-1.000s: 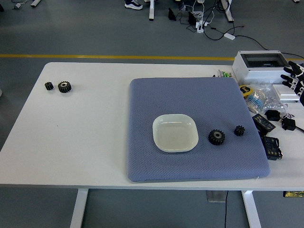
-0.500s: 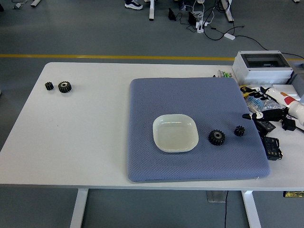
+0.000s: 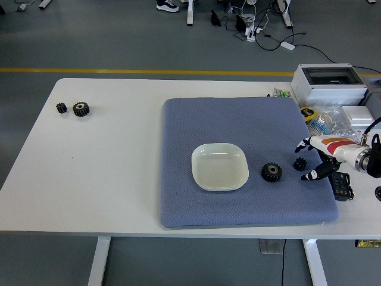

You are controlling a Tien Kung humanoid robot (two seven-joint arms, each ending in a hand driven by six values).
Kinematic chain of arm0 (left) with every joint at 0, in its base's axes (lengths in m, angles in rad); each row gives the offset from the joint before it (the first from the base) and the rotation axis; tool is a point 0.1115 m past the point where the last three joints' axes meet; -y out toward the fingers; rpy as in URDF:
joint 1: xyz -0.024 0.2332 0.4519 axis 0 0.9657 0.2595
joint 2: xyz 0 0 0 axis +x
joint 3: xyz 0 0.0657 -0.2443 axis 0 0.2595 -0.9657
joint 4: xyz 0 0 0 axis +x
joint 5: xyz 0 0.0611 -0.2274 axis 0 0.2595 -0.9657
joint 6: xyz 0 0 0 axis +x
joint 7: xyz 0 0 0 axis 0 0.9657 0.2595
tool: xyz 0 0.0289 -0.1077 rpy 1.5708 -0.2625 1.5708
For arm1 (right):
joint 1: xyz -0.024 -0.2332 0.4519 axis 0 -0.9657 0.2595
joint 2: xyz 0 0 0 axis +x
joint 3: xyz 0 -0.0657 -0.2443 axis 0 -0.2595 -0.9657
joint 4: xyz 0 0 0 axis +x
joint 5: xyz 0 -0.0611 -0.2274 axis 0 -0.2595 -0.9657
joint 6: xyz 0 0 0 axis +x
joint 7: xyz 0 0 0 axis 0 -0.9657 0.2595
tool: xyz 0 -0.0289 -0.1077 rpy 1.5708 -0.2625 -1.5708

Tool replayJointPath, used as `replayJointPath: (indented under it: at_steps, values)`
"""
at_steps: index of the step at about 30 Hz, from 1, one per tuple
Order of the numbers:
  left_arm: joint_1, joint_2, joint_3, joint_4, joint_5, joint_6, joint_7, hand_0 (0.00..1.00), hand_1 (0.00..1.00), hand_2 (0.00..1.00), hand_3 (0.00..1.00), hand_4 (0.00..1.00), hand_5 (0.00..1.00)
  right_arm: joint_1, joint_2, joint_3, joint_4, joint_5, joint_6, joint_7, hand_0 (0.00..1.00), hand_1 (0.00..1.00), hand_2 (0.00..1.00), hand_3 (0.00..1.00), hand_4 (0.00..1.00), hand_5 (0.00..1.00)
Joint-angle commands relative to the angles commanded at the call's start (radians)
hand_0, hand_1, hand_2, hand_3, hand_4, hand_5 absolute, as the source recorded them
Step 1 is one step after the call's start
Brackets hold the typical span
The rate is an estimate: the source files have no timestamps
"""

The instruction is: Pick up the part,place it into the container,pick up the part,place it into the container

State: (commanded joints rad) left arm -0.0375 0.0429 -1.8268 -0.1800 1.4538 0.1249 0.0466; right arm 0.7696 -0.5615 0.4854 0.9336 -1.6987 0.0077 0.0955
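While the right hand (image 3: 314, 159) reaches in from the right edge over the blue-grey pad (image 3: 244, 161), its fingers are spread and hold nothing — dark fingertips (image 3: 310, 176) sit on either side of the small black gear (image 3: 300, 163), close to it, though I can't tell if they touch. The forearm is white w/ an orange-red stripe; no writing on it is readable from here. The left arm is out of sight.

Just left of the small gear sits the larger black gear (image 3: 271, 172) w/ a pale metal hub, also on the pad. Further left, near the pad's middle, is the white square dish (image 3: 219, 166) w/ rounded corners, nothing in it.

At the far left of the white table (image 3: 101, 173) lie two more gears, well apart from the pad — a tiny one (image 3: 61, 108) just beside a bigger one (image 3: 81, 108).

Right of the pad is clutter: a white plastic enclosure box (image 3: 329, 81) w/ a clear lid at the back, a yellow-and-black roll (image 3: 308, 114), clear bags, black adapters (image 3: 341, 185). Any labels are too small to read.

Grey floor beyond, w/ a yellow line (image 3: 143, 71) running across it, and a tangle of cables and a white power strip (image 3: 250, 31) near the top. A shoe (image 3: 167, 5) shows at the top edge.
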Motion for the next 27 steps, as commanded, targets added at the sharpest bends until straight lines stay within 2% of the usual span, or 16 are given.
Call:
replayJointPath:
  at_steps: [1,6,7,18,19,24,25,27]
  values:
    - [0.0,-0.001,-0.001,0.0,0.001,0.0,0.0,0.707,0.682,0.71,0.583,0.711,0.641,0.003,0.004,-0.005,-0.006,0.004,-0.004,0.002,0.61,0.685,0.753,0.646,0.895,0.335]
    - [-0.013,-0.005,-0.002,0.0,-0.002,0.0,0.001,0.707,0.682,0.71,0.583,0.711,0.641,0.029,0.023,-0.028,-0.041,0.038,-0.025,0.011,0.61,0.685,0.753,0.646,0.895,0.335]
    - [-0.015,-0.005,-0.002,0.0,-0.003,-0.001,0.0,0.708,0.683,0.711,0.584,0.711,0.641,0.032,0.026,-0.03,-0.046,0.044,-0.028,0.012,0.557,0.651,0.735,0.587,0.853,0.348]
    - [-0.015,-0.002,-0.017,0.0,0.011,0.001,0.003,0.707,0.682,0.71,0.583,0.712,0.644,0.04,0.057,-0.053,-0.113,0.054,-0.032,0.009,0.55,0.648,0.729,0.58,0.847,0.348]
    - [-0.015,-0.002,-0.017,0.0,0.011,0.001,0.003,0.707,0.682,0.711,0.584,0.71,0.64,0.04,0.058,-0.053,-0.114,0.054,-0.032,0.009,0.525,0.613,0.68,0.563,0.848,0.361]
    - [-0.014,-0.006,-0.021,0.0,0.015,0.001,0.005,0.707,0.682,0.711,0.584,0.71,0.64,0.032,0.071,-0.051,-0.126,0.044,-0.04,0.002,0.525,0.613,0.68,0.563,0.848,0.361]
    - [-0.014,-0.006,-0.021,0.0,0.015,0.001,0.005,0.707,0.682,0.711,0.583,0.709,0.64,0.031,0.071,-0.052,-0.127,0.044,-0.04,0.002,0.466,0.55,0.615,0.541,0.806,0.341]
    - [-0.015,-0.006,-0.02,0.0,0.014,0.001,0.005,0.707,0.682,0.711,0.583,0.709,0.64,0.031,0.071,-0.054,-0.128,0.047,-0.04,0.002,0.466,0.55,0.615,0.541,0.806,0.341]
